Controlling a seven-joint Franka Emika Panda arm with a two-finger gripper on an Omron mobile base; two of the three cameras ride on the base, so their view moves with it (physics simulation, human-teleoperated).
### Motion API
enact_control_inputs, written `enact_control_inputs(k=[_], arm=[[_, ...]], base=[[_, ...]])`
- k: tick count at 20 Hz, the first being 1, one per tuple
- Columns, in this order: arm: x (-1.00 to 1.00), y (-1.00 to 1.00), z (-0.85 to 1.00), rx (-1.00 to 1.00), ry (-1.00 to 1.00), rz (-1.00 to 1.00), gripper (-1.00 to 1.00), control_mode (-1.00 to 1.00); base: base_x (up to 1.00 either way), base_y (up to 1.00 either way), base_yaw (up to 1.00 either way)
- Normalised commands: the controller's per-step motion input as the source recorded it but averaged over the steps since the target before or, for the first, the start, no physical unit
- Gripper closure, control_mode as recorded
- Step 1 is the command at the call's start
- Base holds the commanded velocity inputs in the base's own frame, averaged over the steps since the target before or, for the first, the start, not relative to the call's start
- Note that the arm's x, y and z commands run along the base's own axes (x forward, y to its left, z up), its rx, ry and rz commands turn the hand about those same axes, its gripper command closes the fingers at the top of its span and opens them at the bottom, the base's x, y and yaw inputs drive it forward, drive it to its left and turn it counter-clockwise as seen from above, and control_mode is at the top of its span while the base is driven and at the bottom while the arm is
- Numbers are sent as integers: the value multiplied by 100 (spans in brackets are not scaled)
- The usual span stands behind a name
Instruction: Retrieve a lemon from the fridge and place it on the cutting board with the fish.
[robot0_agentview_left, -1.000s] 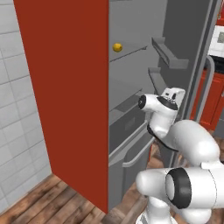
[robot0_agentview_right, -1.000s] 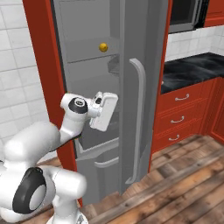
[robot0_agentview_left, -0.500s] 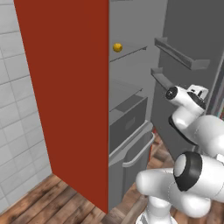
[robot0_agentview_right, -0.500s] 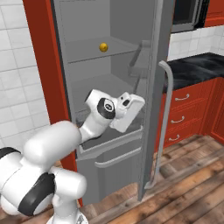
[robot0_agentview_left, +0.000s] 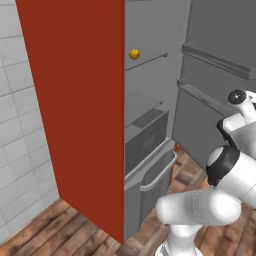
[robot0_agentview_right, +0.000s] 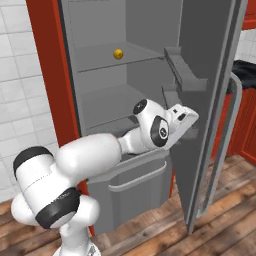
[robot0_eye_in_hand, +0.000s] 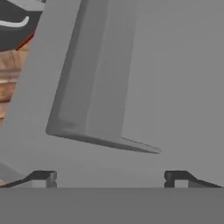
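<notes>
Fridge (robot0_agentview_right: 150, 30) door stands open; the lemon (robot0_agentview_right: 118, 53) sits untouched on an upper shelf. The hand (robot0_agentview_right: 186, 121), fingers spread and empty, faces the door's inside. Fetching and placing remain.

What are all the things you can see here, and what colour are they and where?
lemon: one, yellow, on the upper shelf inside the fridge.
fridge: one, grey, standing open, with shelves inside.
fridge door: one, grey, swung open to the right, with bins on its inner side and a long pale bar handle.
drawer: one, grey, at the bottom of the fridge, with a curved handle.
cabinet panel: one, red, beside the fridge.
wall tiles: many, white, left of the red panel.
floor: brown wood planks.
counter: black top over red drawers, at far right.
arm: one, white with dark joints, reaching towards the door.
gripper: one, dark tips apart, close to the door's inner side.
</notes>
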Motion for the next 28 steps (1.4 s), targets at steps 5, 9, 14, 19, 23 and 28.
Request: enact_control_inputs(k=[5,9,14,19,23,28], arm=[[-49,37,46,-16,-16,5,-100,-100],[-48,68,27,-6,-8,1,-100,-100],[-13,77,31,0,-3,-3,-100,-100],[0,94,48,31,-5,-26,-100,-100],[-13,91,28,51,0,-32,-100,-100],[-33,87,6,58,0,-32,-100,-100]], base=[[0,0,0],[0,0,0],[0,0,0],[0,0,0],[0,0,0],[0,0,0]])
